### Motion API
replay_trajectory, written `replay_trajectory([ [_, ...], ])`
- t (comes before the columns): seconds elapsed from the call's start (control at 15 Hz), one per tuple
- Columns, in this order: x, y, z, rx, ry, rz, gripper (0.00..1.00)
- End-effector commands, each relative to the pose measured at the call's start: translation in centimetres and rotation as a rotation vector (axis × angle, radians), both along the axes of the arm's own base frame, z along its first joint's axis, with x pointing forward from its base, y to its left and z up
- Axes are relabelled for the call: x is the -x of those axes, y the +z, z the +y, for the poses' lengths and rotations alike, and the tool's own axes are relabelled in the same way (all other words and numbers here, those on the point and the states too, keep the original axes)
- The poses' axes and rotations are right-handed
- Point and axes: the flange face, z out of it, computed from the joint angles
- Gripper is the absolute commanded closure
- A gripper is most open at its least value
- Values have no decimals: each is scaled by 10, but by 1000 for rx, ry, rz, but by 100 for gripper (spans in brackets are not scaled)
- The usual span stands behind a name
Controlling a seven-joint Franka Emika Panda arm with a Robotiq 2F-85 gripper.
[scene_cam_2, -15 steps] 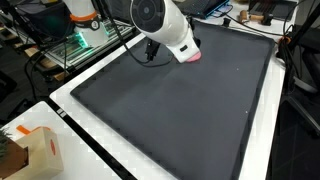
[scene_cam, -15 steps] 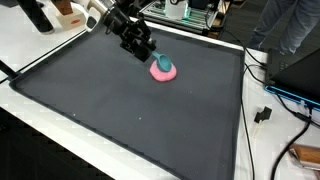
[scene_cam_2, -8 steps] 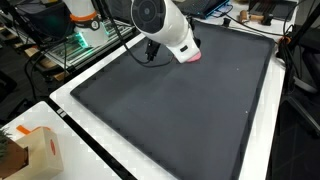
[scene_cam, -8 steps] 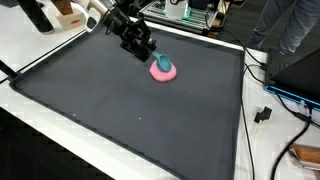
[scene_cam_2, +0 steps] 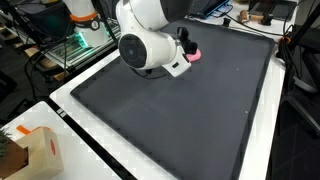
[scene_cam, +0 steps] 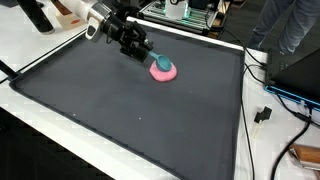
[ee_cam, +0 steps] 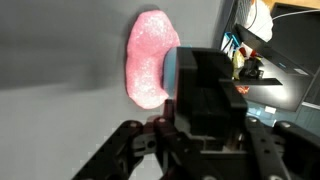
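A pink lump (scene_cam: 164, 71) lies on the black mat (scene_cam: 120, 120), near the mat's far edge and toward its middle; a teal piece (scene_cam: 156, 61) sits on the lump's top; the arm (scene_cam: 118, 32) leans in over the mat with its jaws right at the teal piece, but whether they are spread or pinching it cannot be told; in the wrist view the lump (ee_cam: 148, 55) shows just past the dark jaws; the mat covers a white counter (scene_cam: 30, 50); a cardboard box (scene_cam_2: 35, 150) stands off the mat, its print too blurred to read
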Motion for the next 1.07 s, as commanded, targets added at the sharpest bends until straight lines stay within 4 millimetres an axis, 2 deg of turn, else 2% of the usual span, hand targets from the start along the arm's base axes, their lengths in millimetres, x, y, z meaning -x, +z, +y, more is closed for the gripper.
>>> replay_trajectory([
  [0.0,6,-27,-5,-38,13,-42,75],
  [0.33,4,-40,-8,27,-31,-54,75],
  [0.73,7,-54,-15,39,-102,58,75],
  [1.0,6,-57,-12,88,-70,72,75],
])
